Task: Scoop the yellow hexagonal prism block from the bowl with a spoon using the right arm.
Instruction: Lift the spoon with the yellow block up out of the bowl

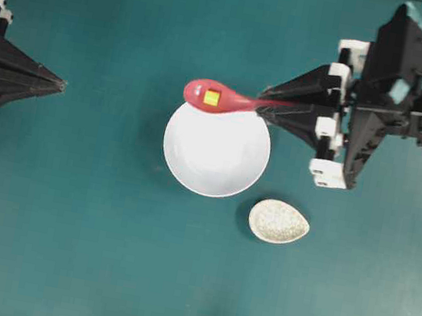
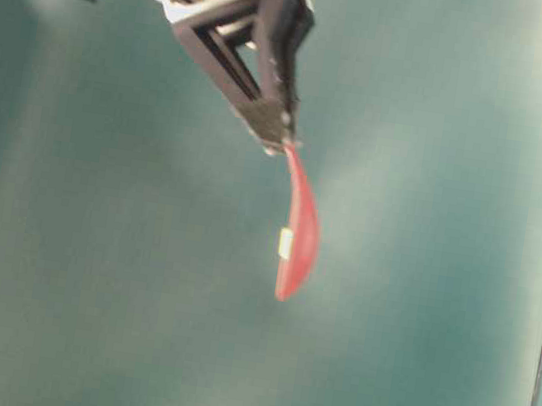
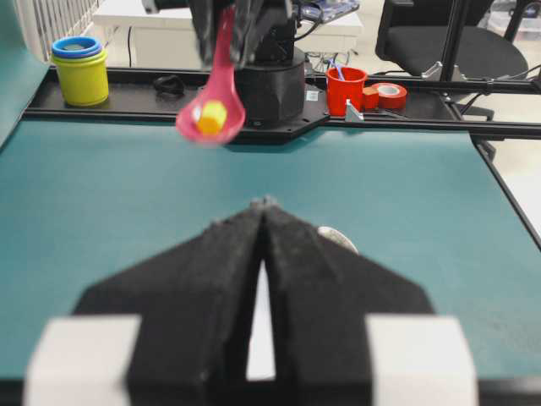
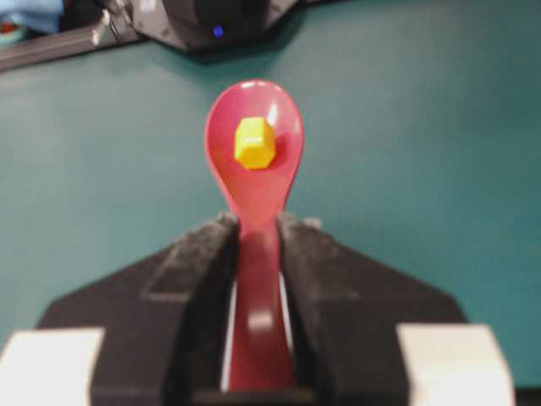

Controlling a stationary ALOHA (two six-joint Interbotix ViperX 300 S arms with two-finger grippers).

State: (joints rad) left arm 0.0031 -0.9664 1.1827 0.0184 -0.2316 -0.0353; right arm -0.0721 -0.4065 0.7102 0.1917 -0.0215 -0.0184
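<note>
Left gripper [image 1: 62, 84]: it is sitting at the left edge of the table [image 1: 56, 245], its jaws pressed together on nothing, well apart from the bowl.
Bowl [image 1: 214, 159]: it is standing empty in the middle of the table; the spoon's scoop is hanging over its far rim in the overhead view.
Yellow hexagonal prism block [image 4: 253, 142]: it is lying in the middle of the scoop, out of the bowl.
Spoon [image 1: 215, 97]: it is being carried in the air, roughly level, handle pointing right.
Right gripper [image 1: 262, 108]: it is clamping the spoon's handle between both fingers.
Spoon rest [image 1: 279, 222]: it is lying just right of the bowl.
Doing it well: the scoop should probably be kept level and moved slowly, since the block is sitting loose and a tilt could roll it off.
</note>
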